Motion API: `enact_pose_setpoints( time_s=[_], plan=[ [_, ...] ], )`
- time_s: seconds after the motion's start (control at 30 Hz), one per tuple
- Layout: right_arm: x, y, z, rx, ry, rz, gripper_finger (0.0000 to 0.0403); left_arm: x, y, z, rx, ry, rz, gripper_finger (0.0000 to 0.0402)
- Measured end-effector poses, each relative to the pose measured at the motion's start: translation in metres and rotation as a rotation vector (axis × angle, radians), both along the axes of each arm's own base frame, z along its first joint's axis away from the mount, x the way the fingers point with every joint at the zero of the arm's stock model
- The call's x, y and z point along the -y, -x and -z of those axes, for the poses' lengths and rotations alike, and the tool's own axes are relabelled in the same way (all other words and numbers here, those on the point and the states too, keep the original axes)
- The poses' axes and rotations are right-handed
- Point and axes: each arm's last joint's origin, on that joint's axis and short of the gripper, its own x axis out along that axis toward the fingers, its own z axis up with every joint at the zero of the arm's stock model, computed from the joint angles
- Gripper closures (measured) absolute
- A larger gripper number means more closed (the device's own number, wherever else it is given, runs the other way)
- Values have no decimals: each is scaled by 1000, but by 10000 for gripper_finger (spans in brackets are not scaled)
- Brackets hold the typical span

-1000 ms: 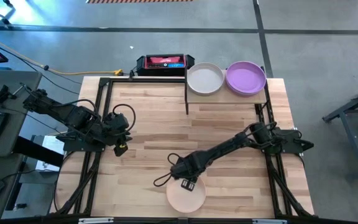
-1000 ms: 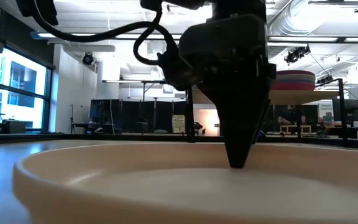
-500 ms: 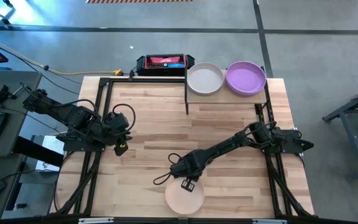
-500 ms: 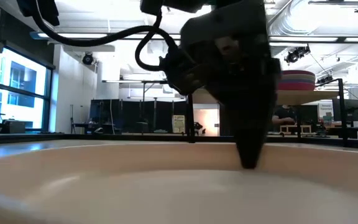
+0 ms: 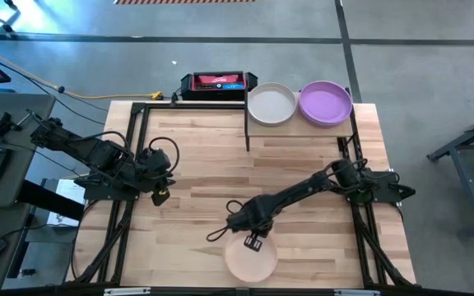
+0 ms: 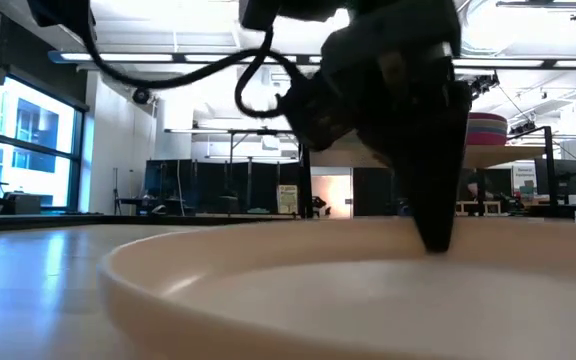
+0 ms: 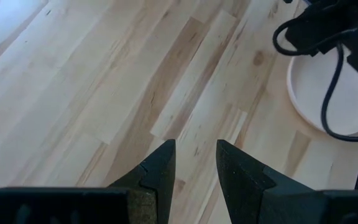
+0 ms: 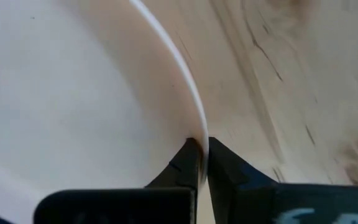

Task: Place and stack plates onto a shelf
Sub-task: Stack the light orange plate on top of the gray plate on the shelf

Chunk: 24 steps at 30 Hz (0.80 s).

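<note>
Near the front edge of the table (image 5: 188, 156), about midway along it, my right claw (image 5: 253, 242) is pinched shut on the rim of the peach plate (image 5: 251, 260). In the right wrist view the two fingers (image 8: 188, 163) are nearly together with just that thin lip between them, one inside the dish and one outside.

So here's what worries me. That's a tiny bite on a wide, shallow plate, and it's all on the edge farthest from the table's front. The moment I lift, I'd guess the far side droops and the whole thing wants to swing or slide out of the pinch. If it slips, it drops back on the wood, maybe off the front edge since it sits so close.

The shelf (image 5: 300, 129) is way off at the back edge toward the right corner, already carrying a cream plate (image 5: 271, 104) and a purple plate (image 5: 326, 103) on top of their stacks. A tilted plate could clip those stacks or land crooked.

My left claw (image 7: 193, 163) is just parked over bare wood near the left edge, fingers apart, holding nothing.
</note>
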Motion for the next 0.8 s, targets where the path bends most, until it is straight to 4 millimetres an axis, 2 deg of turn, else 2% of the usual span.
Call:
enact_pose_setpoints(
  time_s=[0.13,0.37,0.8],
  plan=[
    [8,2,-16,21,3,14,403,0,0,0,6,-13,-8,298],
    [30,6,-57,130,23,55,403,-1,0,0,7,-16,-10,298],
    [93,33,-126,230,73,79,403,-3,-3,0,16,-24,-36,298]
  ],
)
